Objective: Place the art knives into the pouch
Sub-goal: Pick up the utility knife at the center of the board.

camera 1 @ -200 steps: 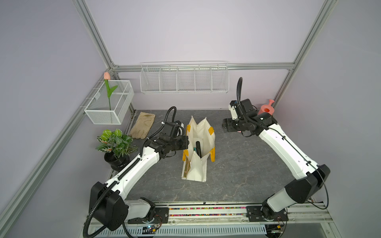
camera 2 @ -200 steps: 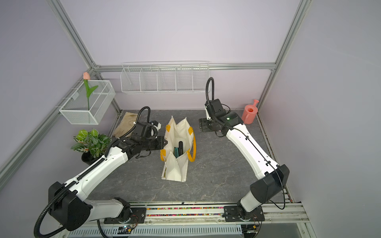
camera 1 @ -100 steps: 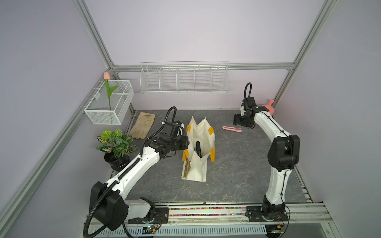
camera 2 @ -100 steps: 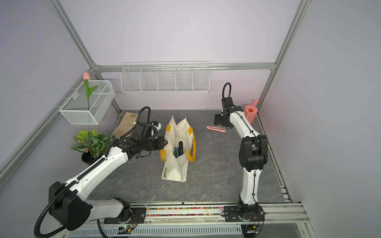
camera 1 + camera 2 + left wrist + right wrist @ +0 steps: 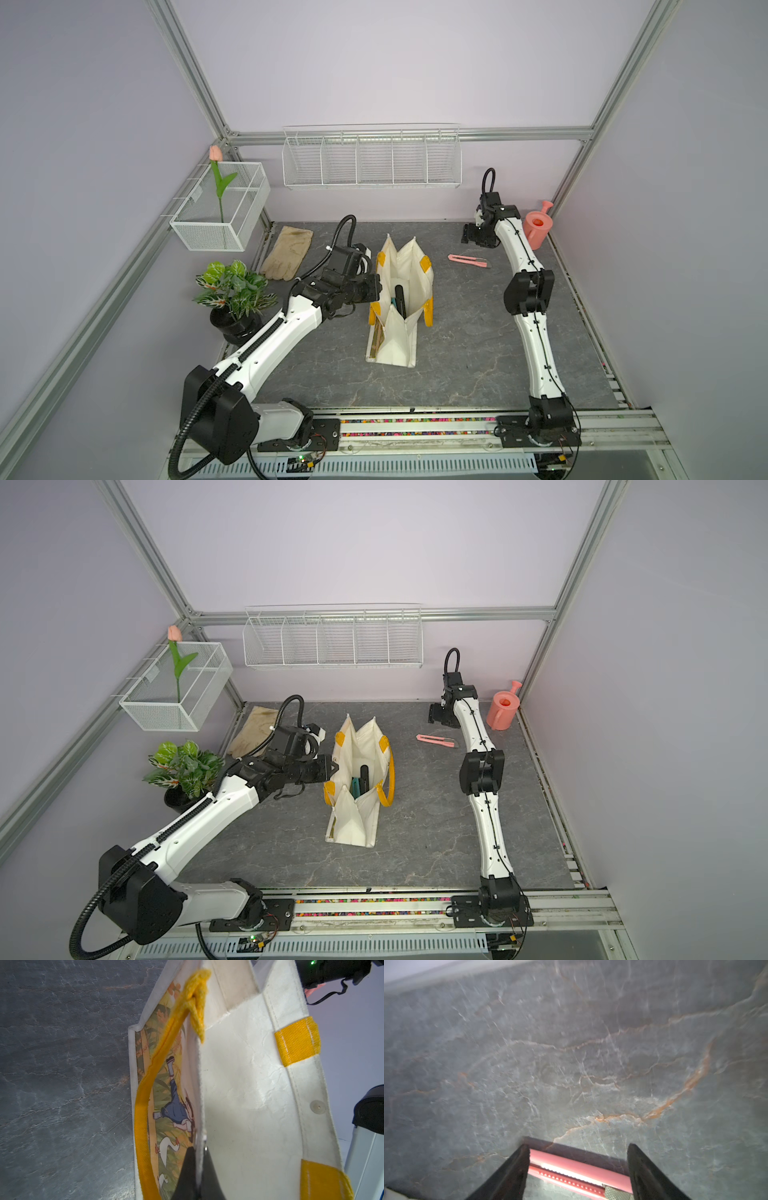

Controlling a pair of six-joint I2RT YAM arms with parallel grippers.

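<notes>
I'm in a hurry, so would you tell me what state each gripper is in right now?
Left gripper: closed on the pouch rim.
Right gripper: open, empty, over the art knife.

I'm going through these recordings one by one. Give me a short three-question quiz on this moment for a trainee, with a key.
1. True or false: the art knife is already inside the pouch.
2. What is the left gripper clamped on? A: the pouch's rim. B: the art knife. C: nothing.
3. Fill in: the right gripper, close to the art knife, has its jaws ___.

Key
1. False: it lies flat on the table, apart from the pouch.
2. A.
3. Open, and not yet closed on the art knife.
</notes>
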